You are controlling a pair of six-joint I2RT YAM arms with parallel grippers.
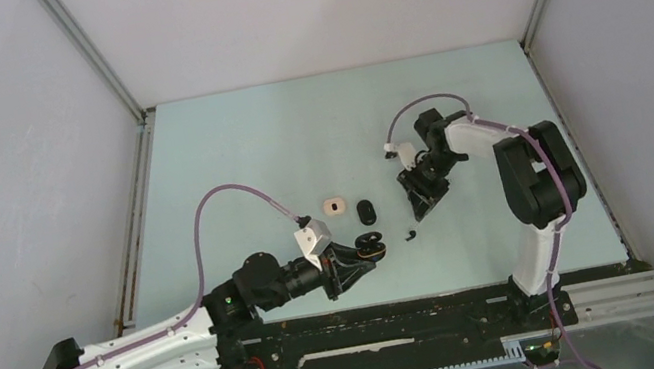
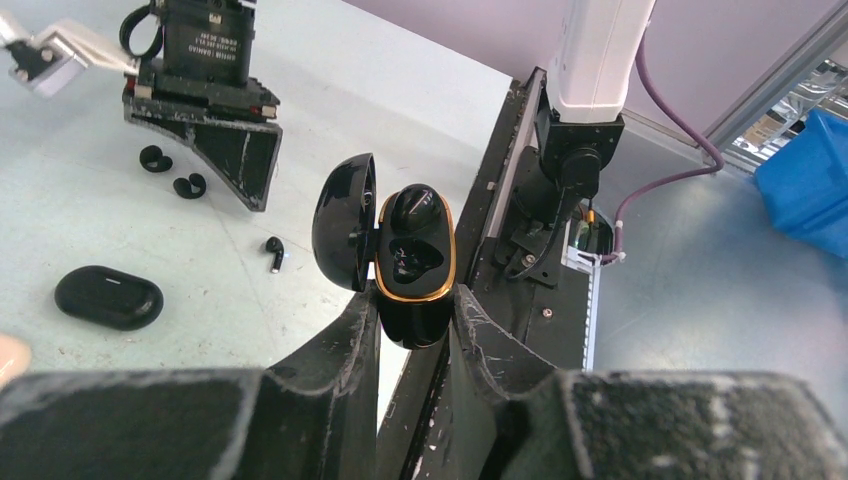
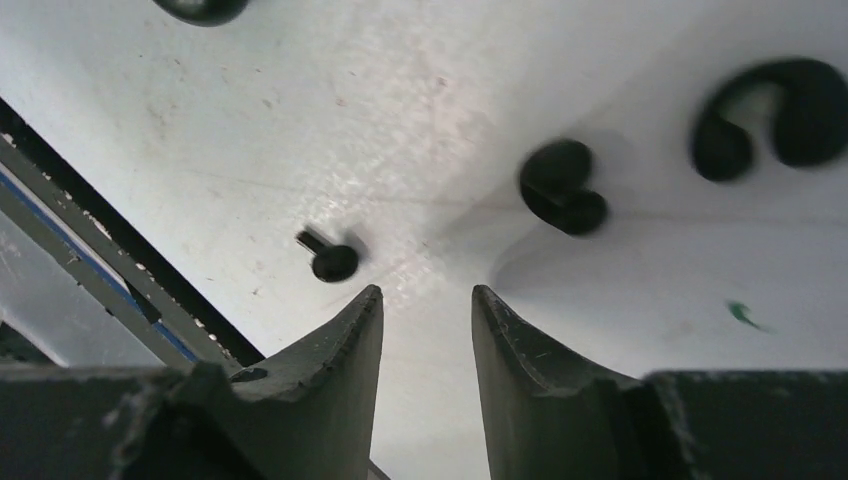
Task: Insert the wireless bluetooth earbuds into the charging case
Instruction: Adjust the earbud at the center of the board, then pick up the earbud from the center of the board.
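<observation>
1. A pale table (image 1: 228, 161) inside white walls carries everything, the arms' bases along its near edge.
2. The left gripper (image 2: 415, 322) is clamped on the lower body of the charging case (image 2: 413, 262), lid swung wide. One earbud (image 2: 414, 205) sits in the upper well; the other well looks vacant.
3. The right gripper (image 3: 425, 330) hangs low over the table, jaws apart with nothing between them. It is the free arm, so the likely one for the pick.
4. A stemmed earbud (image 3: 331, 260) lies loose between the two grippers. Seen from the right wrist it sits just beyond the left finger's tip, outside the gap, with its stem pointing away up-left.
5. Two hooked earbuds (image 3: 562, 188) lie farther ahead, to the right (both apart from the jaws).
</observation>
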